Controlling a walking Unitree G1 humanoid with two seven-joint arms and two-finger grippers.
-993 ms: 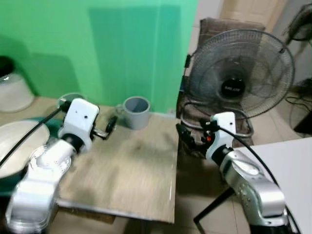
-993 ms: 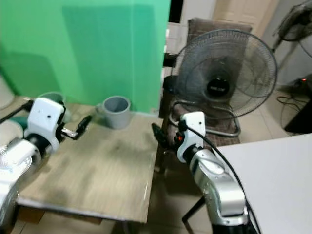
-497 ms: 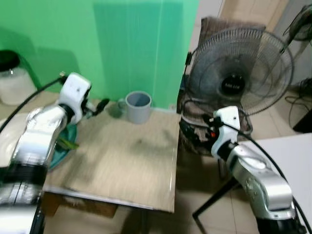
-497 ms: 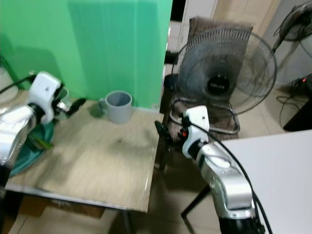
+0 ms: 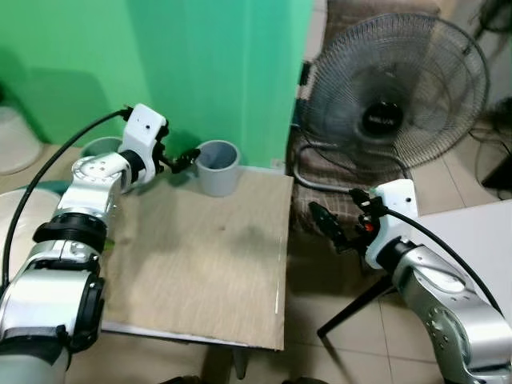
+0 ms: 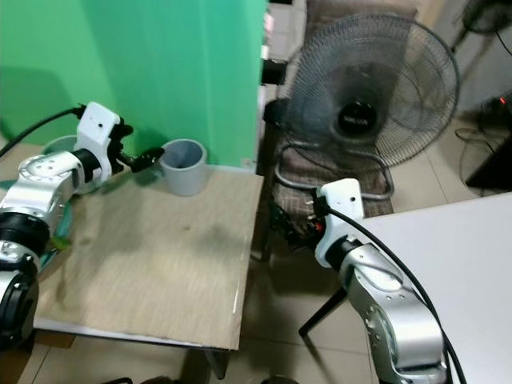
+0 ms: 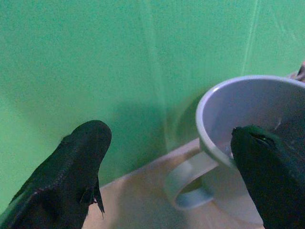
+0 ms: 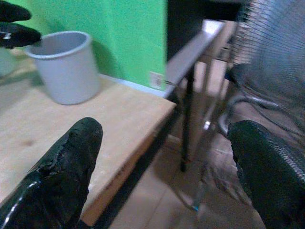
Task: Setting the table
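Note:
A grey mug stands upright at the far edge of the wooden table, against the green wall. My left gripper is open, level with the mug's handle side. In the left wrist view the mug has its handle between my two fingers; one finger overlaps the rim, and I cannot tell whether it touches. My right gripper hangs open beyond the table's right edge, holding nothing. The right wrist view shows the mug farther off.
A standing fan is right of the table, on a chair. A white table lies at the right. A pale cup sits behind my left arm, a white plate at the left edge.
The camera has shifted. My left gripper has reached right along the wall, right up to the grey mug's handle. My right gripper stays open off the table's right edge.

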